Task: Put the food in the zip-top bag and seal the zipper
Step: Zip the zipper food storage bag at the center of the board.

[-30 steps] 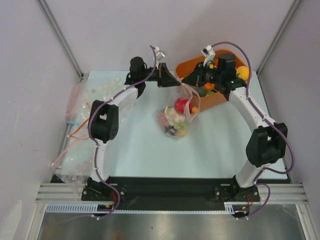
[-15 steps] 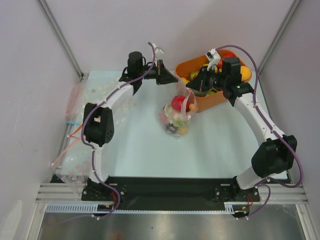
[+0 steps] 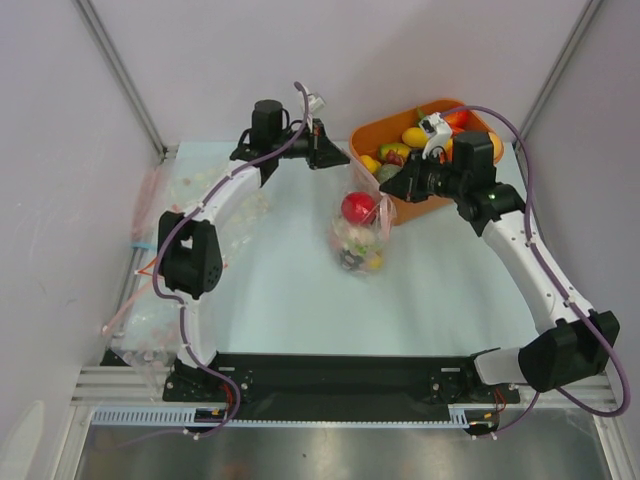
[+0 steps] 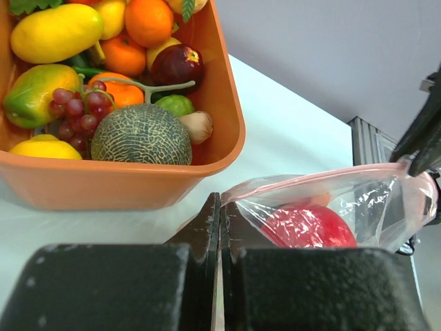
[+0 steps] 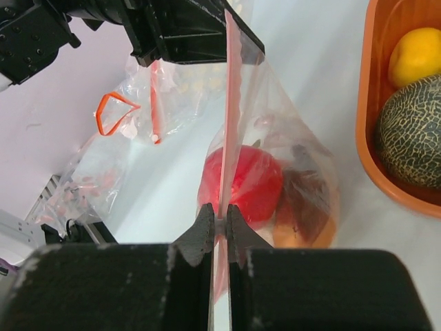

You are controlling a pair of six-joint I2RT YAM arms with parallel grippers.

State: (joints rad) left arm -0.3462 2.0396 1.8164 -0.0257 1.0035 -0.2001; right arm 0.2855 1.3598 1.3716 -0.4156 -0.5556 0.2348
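The zip-top bag (image 3: pixel 362 232) hangs between my two grippers, holding a red fruit (image 3: pixel 358 207) and several smaller pieces of food. My left gripper (image 3: pixel 343 160) is shut on the far end of the zipper (image 4: pixel 324 176), and in the left wrist view its tips (image 4: pixel 221 207) pinch the bag's corner. My right gripper (image 3: pixel 388 190) is shut on the near end; in the right wrist view it (image 5: pixel 220 222) clamps the pink zipper (image 5: pixel 228 103), which runs taut and straight to the left gripper (image 5: pixel 200 31). The red fruit (image 5: pixel 251 181) shows through the bag (image 5: pixel 296 172).
The orange tub (image 3: pixel 432 205), at the back right beside the bag, holds more food: a melon (image 4: pixel 141 134), grapes, oranges and yellow fruits. Spare clear bags (image 3: pixel 150 250) lie along the table's left edge. Grey walls enclose the table.
My right arm has swung out to the right and its gripper has moved towards me. The bag's mouth is now drawn straight between the two grippers. The left wrist shifted slightly.
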